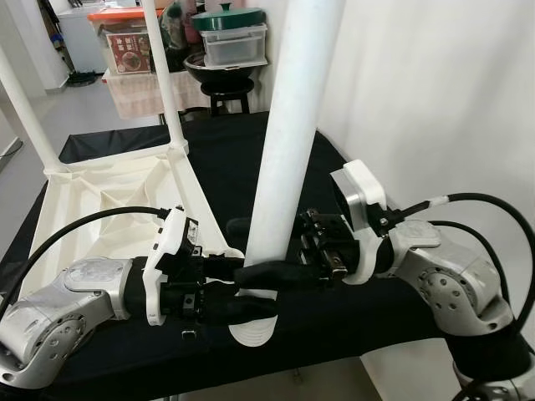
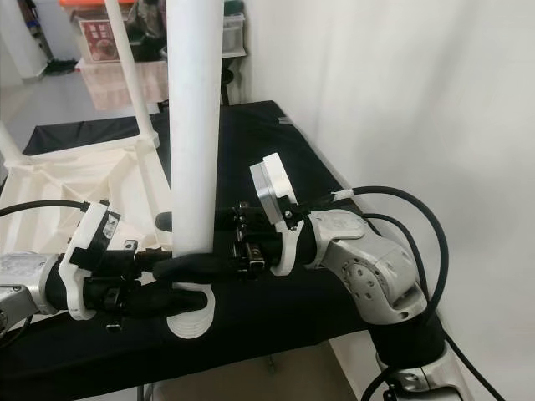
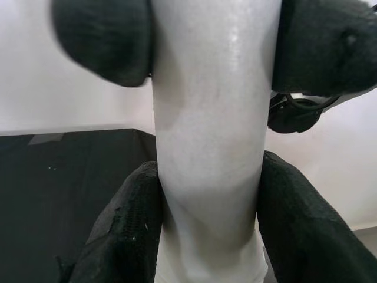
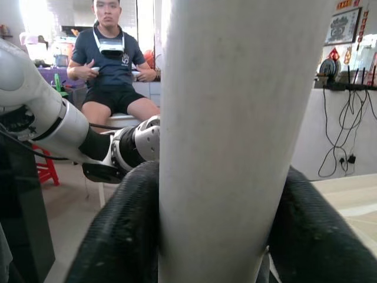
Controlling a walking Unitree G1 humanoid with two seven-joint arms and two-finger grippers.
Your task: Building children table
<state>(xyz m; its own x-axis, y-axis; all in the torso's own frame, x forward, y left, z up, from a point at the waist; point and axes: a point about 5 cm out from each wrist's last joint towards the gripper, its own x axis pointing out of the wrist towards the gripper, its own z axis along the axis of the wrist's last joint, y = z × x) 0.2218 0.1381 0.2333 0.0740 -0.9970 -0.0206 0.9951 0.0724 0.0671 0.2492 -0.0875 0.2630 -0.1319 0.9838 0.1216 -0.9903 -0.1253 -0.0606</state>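
You see a table with a black cloth point(image 1: 351, 322) over it. On the cloth lies the white table top point(image 1: 100, 209), turned upside down. Thin white legs point(image 1: 167, 83) stick up from it, and a thick white leg point(image 1: 292, 125) is held upright by the grippers beside its near corner.

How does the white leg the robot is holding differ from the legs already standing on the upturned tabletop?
The held leg is gripped near its base by the left gripper and right gripper, beside the tabletop's near corner; the fitted legs stand free, untouched. The held leg looks much thicker, probably because it is nearer the camera. All are plain white round posts.
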